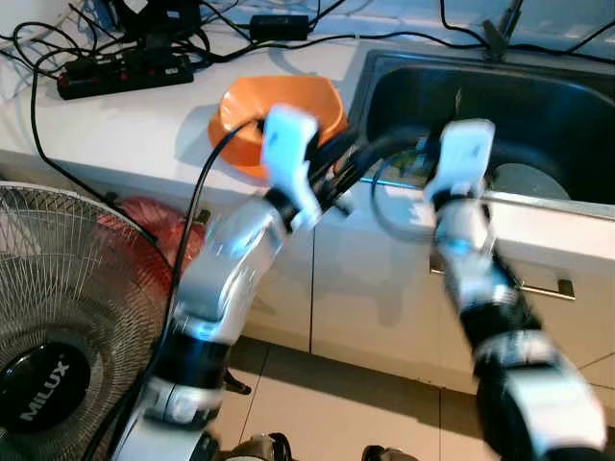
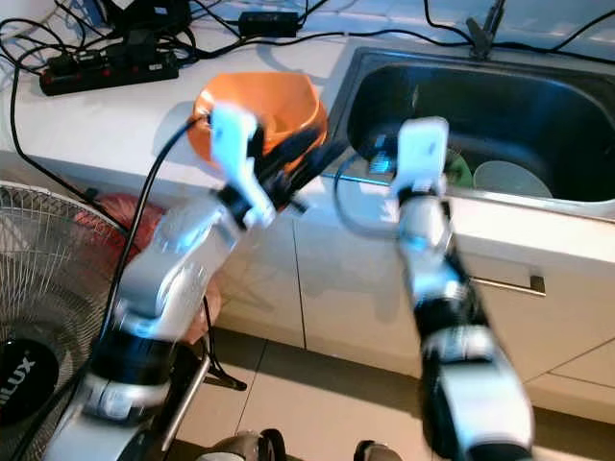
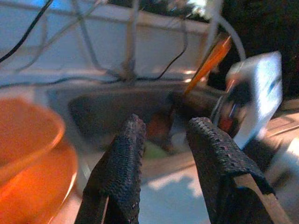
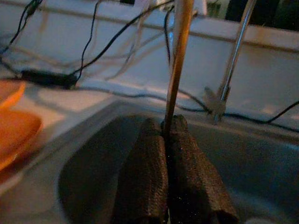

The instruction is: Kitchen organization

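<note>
While our right tool [image 4: 166, 140] pinches a thin rod [image 4: 176, 60] over the sink [image 1: 577, 82] and our left tool [image 3: 163, 154] stands spread beside the orange bowl [image 1: 279, 106], we judge placement of the rod comes next

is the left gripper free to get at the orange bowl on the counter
Probably yes: the left gripper is open and empty, with the orange bowl right beside it on the counter and nothing between them.

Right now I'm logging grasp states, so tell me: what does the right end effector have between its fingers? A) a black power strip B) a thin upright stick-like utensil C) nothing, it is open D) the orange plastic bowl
B: in the right wrist view the right end effector is shut on a thin upright stick-like utensil above the dark metal sink.
</note>
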